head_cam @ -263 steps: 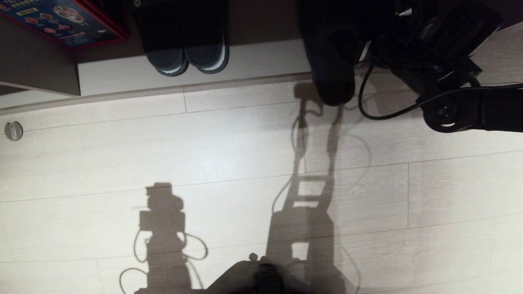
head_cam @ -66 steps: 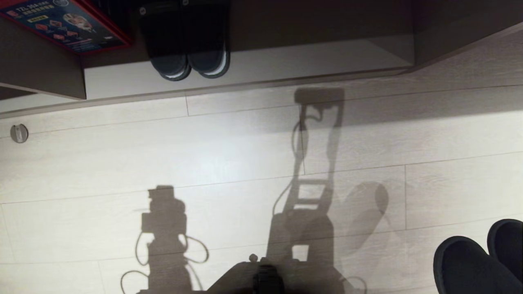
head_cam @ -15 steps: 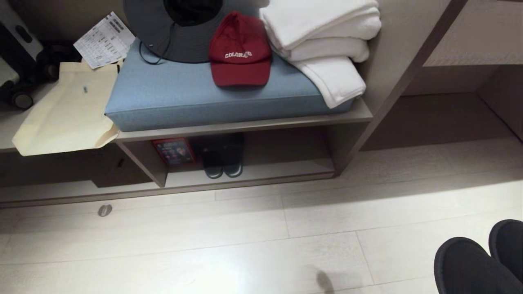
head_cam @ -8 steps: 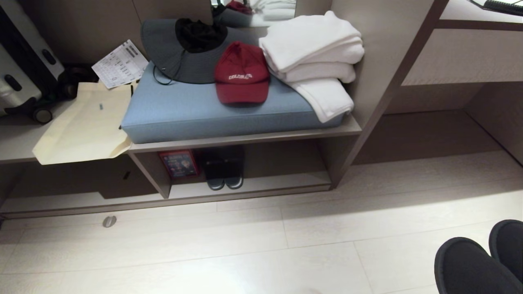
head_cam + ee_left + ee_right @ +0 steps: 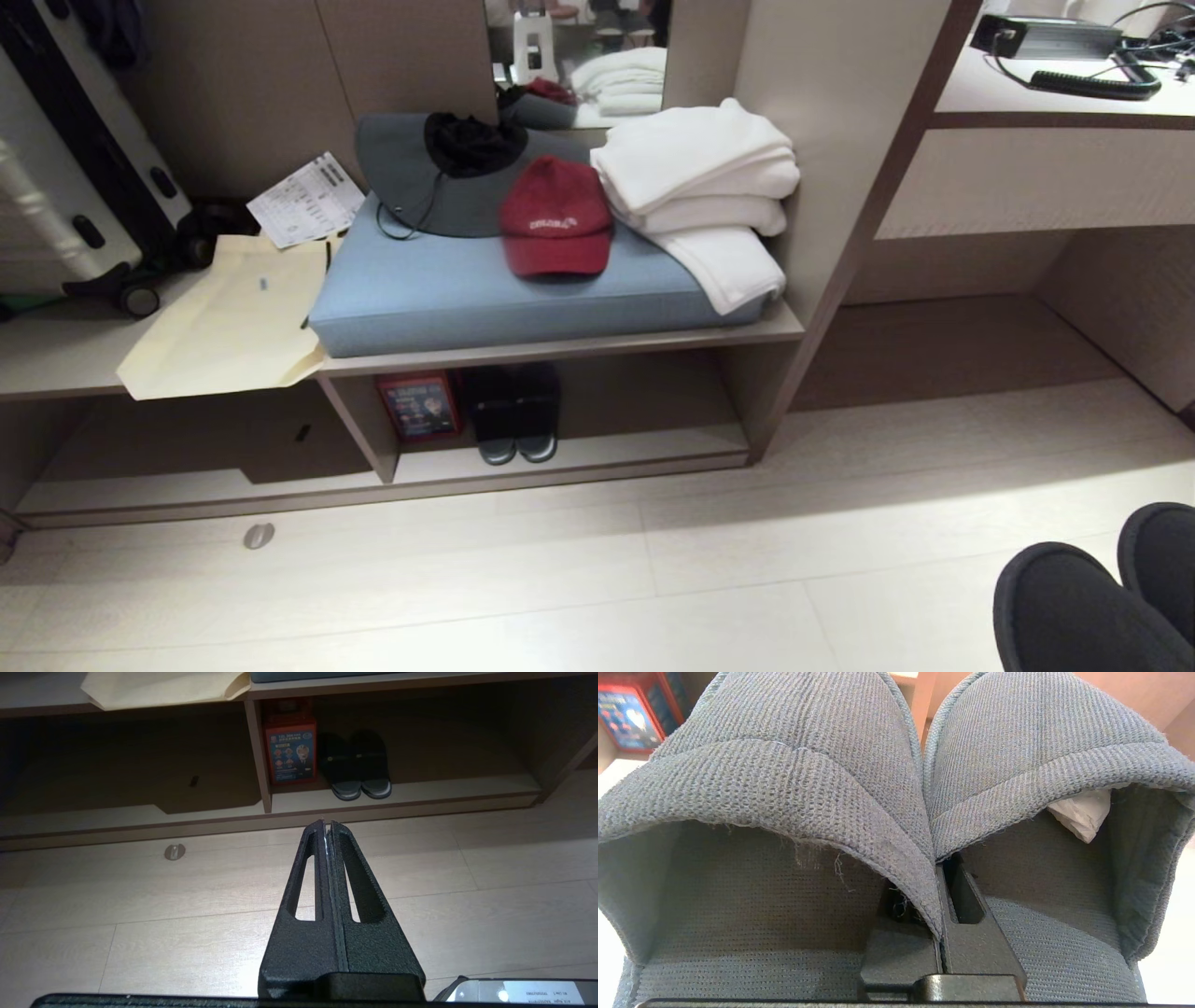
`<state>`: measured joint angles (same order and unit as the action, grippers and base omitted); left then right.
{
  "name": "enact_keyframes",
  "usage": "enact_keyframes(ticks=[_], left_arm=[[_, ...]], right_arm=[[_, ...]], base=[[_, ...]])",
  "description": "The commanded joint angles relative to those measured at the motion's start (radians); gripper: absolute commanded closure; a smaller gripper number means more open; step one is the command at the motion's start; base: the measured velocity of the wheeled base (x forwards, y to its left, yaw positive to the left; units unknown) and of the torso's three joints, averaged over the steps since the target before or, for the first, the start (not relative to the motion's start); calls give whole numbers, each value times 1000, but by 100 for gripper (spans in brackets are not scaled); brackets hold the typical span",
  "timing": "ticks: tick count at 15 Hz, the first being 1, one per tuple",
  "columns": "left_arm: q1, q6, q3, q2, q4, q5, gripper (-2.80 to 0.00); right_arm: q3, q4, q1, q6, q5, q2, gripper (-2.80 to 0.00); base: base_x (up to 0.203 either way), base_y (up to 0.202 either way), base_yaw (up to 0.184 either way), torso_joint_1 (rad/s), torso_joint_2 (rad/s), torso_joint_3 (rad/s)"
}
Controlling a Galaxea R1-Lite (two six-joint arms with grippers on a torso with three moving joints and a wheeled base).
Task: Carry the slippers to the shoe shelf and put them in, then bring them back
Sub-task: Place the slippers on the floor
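The right gripper [image 5: 941,905] is clamped on the inner edges of the slippers [image 5: 920,793], held side by side well short of the shoe shelf [image 5: 569,462]. The left gripper [image 5: 326,828] hangs closed and empty over the floor [image 5: 560,579] before that shelf. In the shelf's cubby stand a darker pair [image 5: 513,415] and a red box [image 5: 418,406].

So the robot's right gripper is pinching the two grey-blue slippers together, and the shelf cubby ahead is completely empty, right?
Not quite. The right gripper does pinch the slippers together, but the shoe shelf cubby is not empty: the head view shows a darker pair of slippers standing in it beside a red box.
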<state>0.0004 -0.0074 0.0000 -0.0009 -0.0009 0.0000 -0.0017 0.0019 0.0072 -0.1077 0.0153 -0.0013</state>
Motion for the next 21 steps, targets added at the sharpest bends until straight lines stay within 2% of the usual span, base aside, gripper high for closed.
enact_keyframes(ticks=[1, 12, 21], left_arm=[[0, -2, 0, 1, -1, 0, 0], [0, 1, 0, -1, -1, 0, 0], [1, 3, 0, -1, -1, 0, 0]], right_arm=[[2, 1, 0, 0, 0, 0, 0], [0, 1, 0, 5, 0, 0, 0], [0, 1, 0, 5, 0, 1, 0]], base=[[0, 0, 0, 2, 2, 218], [0, 0, 0, 2, 2, 194], [0, 0, 0, 1, 1, 13]])
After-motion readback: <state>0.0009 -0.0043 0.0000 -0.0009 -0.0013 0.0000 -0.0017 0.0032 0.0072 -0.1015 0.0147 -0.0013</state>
